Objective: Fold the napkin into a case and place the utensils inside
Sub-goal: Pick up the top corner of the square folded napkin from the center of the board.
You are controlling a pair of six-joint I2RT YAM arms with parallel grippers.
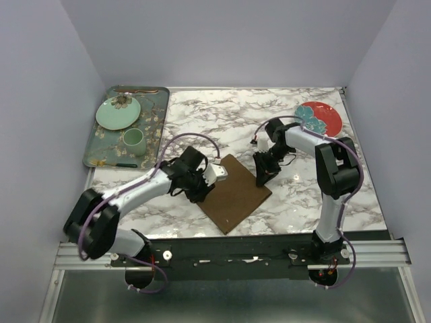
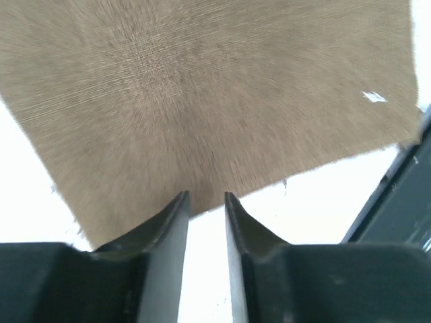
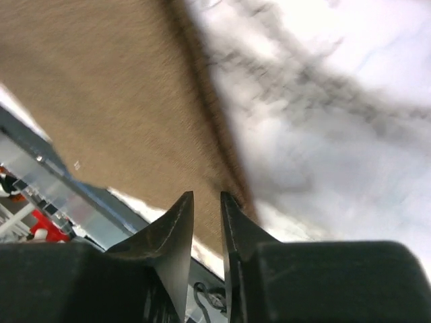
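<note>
Brown napkin spread flat on marble desk. At its left edge, left end effector slightly parted, empty. At its right edge, right end effector narrowly parted too.

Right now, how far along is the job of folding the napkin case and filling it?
Done: the napkin lies flat on the table. In hand: the left end effector and right end effector stand open at its opposite edges. Left: the folding, then the utensils on the tray.
</note>
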